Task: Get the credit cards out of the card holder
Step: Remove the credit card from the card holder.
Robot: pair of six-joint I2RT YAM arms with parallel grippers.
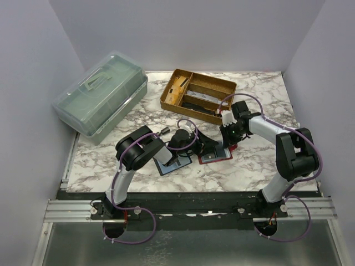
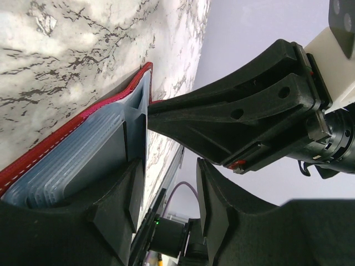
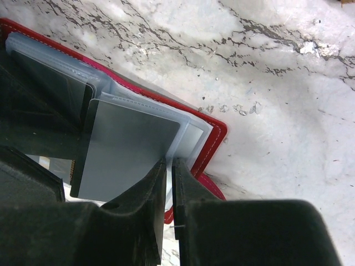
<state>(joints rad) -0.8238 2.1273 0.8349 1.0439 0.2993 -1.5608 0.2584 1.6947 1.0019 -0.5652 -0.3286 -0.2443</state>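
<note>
Although several pale cards are stacked in the sleeves, the one that matters is the flat dark-grey plastic credit card (image 3: 127, 149) lying uppermost in the clear pockets of the open red stitched card holder (image 3: 219, 130). Its bare face is exposed and its near corner ends just up and left of the right gripper (image 3: 169, 166). That gripper's two black fingers are drawn almost together, with only a sliver of gap between them. Whether the card's edge or the pocket's clear lip is nipped in that sliver, I cannot tell. The card seems to run lengthwise roughly in line with those fingers (its lower end is hidden behind one of them, so this is a judgement). A pull would therefore go back along the fingers' own axis, away from the holder's red edge.

The right arm is plainly the nearer to the card. The left gripper (image 2: 169, 166) has its jaws spread wide and grasps nothing. One of its fingers lies over the stacked sleeves on the holder's other side, probably pinning it down.

The holder lies flat on the white marble-patterned table (image 3: 277, 83), mid-table between the two arms. A brown divided tray (image 1: 197, 94) sits well beyond it.
</note>
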